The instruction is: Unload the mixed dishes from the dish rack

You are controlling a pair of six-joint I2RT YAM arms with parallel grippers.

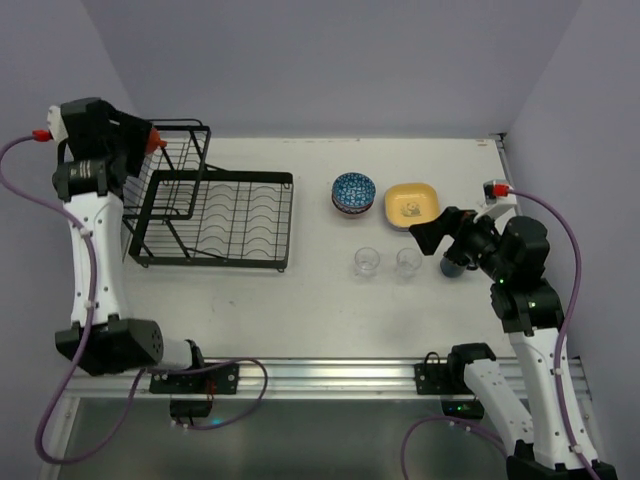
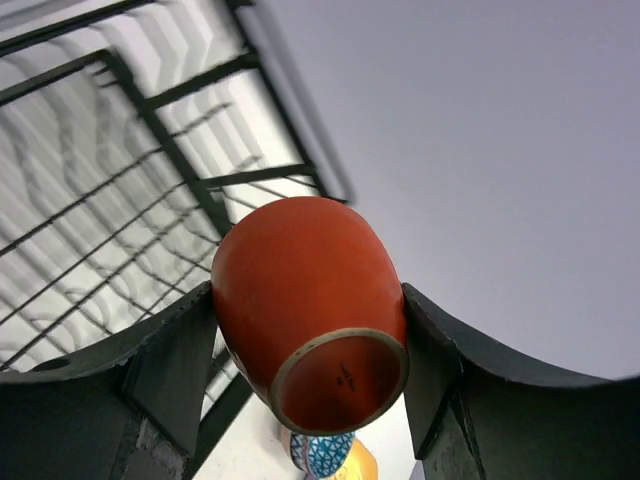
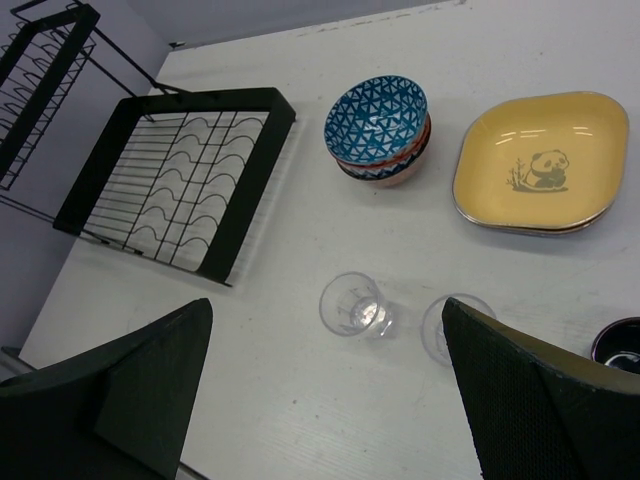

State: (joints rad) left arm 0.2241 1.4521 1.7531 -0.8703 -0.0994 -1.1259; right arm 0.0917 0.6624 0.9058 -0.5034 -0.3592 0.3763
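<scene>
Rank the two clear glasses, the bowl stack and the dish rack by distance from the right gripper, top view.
1. Right-hand glass, just by the right gripper.
2. Left-hand glass, next leftward.
3. Bowl stack, farther back and left.
4. Dish rack, far left.

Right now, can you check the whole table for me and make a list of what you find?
Surface: white table, no spills seen.
Job's things: dish rack slots empty; stacked bowls, yellow plate, two glasses, dark mug on the table; orange mug held.
Clutter: nothing seen.
Grippers: left gripper fingers shut on the orange mug above the rack; right gripper open, empty.
Cables: purple cables loop beside both arms.
Surroundings: lavender walls.
</scene>
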